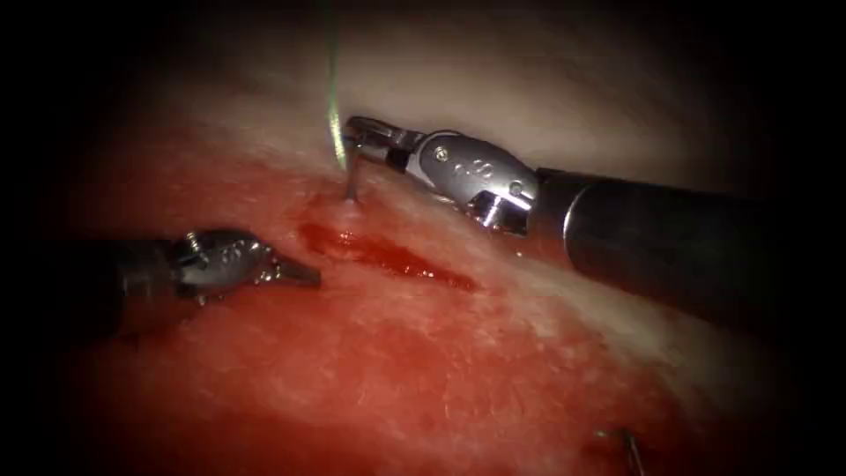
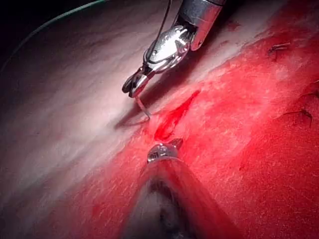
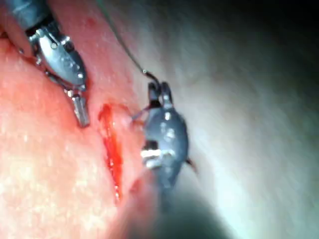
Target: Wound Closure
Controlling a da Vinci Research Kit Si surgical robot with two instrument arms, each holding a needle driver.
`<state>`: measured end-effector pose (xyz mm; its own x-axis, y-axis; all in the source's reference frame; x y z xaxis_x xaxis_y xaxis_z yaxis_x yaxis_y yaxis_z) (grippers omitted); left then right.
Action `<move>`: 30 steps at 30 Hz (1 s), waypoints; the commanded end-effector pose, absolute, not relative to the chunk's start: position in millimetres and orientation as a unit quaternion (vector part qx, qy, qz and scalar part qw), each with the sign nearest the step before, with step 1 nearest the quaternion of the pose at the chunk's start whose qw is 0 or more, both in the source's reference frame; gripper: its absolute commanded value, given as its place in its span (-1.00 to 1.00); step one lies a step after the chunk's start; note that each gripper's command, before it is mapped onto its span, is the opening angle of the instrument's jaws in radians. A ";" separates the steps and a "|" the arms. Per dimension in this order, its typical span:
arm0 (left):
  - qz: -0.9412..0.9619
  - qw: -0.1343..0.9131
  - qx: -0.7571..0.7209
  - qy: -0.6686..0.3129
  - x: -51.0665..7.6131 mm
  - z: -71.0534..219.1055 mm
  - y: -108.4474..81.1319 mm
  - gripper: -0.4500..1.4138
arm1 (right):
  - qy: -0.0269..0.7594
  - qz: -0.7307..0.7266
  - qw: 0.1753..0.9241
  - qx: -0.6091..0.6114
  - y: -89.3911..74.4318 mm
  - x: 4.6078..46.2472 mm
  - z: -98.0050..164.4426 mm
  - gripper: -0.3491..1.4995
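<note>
- left tool [image 1: 300,272] sits closest, jaws closed, holding nothing, just left of the cut [image 1: 388,256]
- right tool [image 1: 357,141] grips the needle [image 1: 352,181], whose tip is stuck in the tissue [image 1: 423,370] at the cut's upper end
- green thread [image 1: 333,115] runs upward

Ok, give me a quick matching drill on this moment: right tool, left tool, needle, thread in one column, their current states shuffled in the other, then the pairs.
Things:
1. right tool
2. left tool
3. needle
4. thread

States:
A. jaws shut, holding nothing, just left of the cut
B. greenish, running up and away from the needle's held end
C. tip in the tissue at the cut's upper end, the rest standing clear
D. jaws shut on the needle near its thread end

Pairs: 1-D, 2-A, 3-C, 4-B
</note>
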<state>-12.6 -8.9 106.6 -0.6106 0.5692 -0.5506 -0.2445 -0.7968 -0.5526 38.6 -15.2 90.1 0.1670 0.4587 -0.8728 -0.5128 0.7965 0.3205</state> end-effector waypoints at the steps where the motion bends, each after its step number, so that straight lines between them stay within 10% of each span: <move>1: 0.871 0.234 -0.375 -0.217 -13.1 107.3 -8.9 -1.00 | 0.561 0.322 0.762 -0.018 -14.9 39.4 90.5 -1.00; 30: 0.871 0.234 -0.373 -0.217 -13.3 107.3 -8.9 -1.00 | 0.533 0.426 0.725 0.091 -13.7 39.0 91.2 -1.00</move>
<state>-12.8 -8.8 106.6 -0.6116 0.5708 -0.5479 -0.2473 -0.7957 -0.5529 38.2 -14.1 90.9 0.0668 0.7209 -0.6898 -0.5219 0.6145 0.5916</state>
